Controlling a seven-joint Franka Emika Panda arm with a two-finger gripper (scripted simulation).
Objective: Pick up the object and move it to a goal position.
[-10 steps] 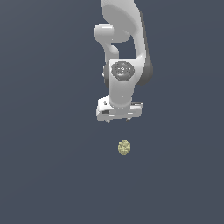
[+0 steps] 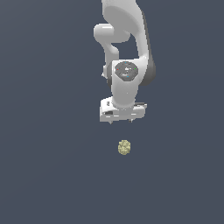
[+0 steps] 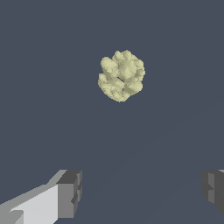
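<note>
A white robot arm reaches down over a flat, plain dark blue-grey surface [image 2: 43, 175]. At its lower end is a white two-fingered gripper [image 2: 121, 120], pointing downward. Its short fingertips only just show beneath the wide white hand.

A small pale yellow-olive bumpy roundish lump [image 2: 124, 147] lies on the surface, apart from the gripper and nearer the camera in the exterior view. It is much smaller than the gripper, and nothing touches it. No edges or corners of the surface show in either view, so the lump's place on it cannot be given more closely.

In the wrist view, the lump [image 3: 121, 75] shows a knobbly, mottled surface with a dark crease near its middle. The gripper's two dark grey finger pads [image 3: 70, 194] appear spread wide apart, with only bare surface between them. The gripper [image 3: 142, 190] holds nothing, and the lump sits ahead of the fingers, not between them.
</note>
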